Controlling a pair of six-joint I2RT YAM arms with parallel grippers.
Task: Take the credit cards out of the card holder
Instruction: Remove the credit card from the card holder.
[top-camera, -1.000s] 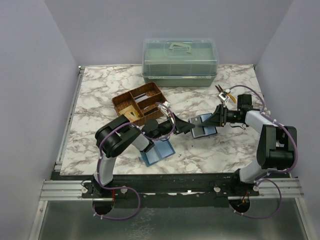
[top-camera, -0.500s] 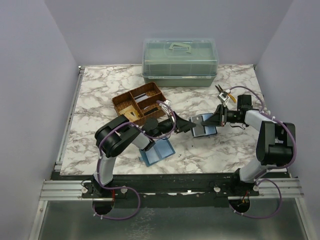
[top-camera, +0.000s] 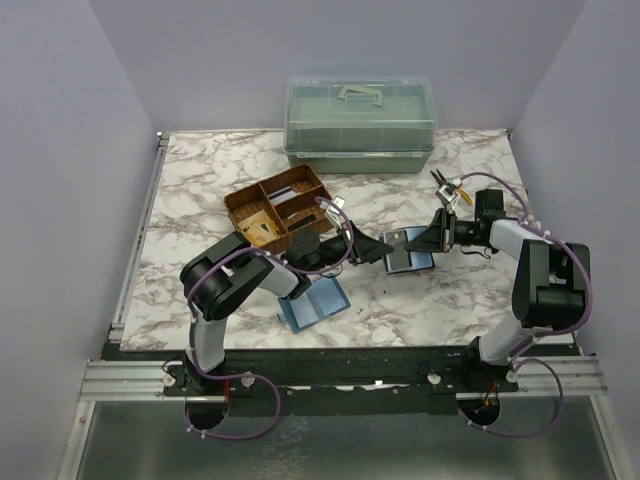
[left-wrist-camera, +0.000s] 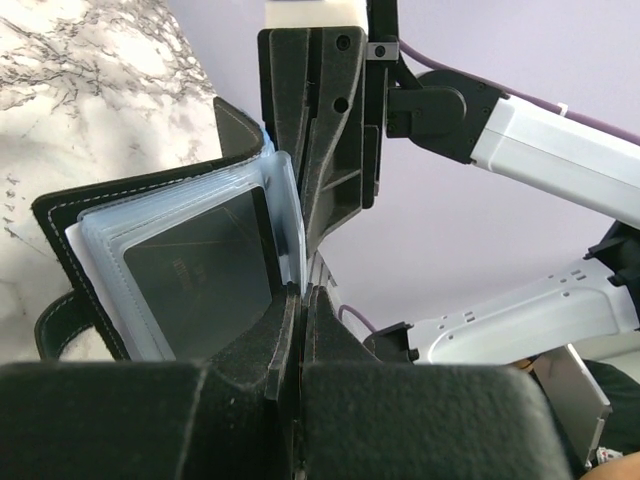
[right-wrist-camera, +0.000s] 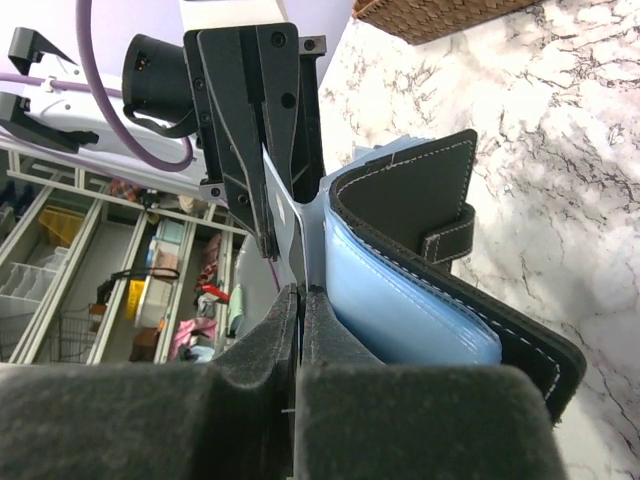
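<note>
This is a robotics lab, set up as a closed test cell. Plain lavender walls box in a marble-patterned counter on three sides. Two small robot arms, the left arm and the right arm, are bolted to an aluminium rail along the near edge, with purple cables looping loose beneath them. In the right wrist view, a cluttered storage shelf stands behind the cell, holding drawers, a wire basket and mixed supplies, as in a workroom rather than a home.
</note>
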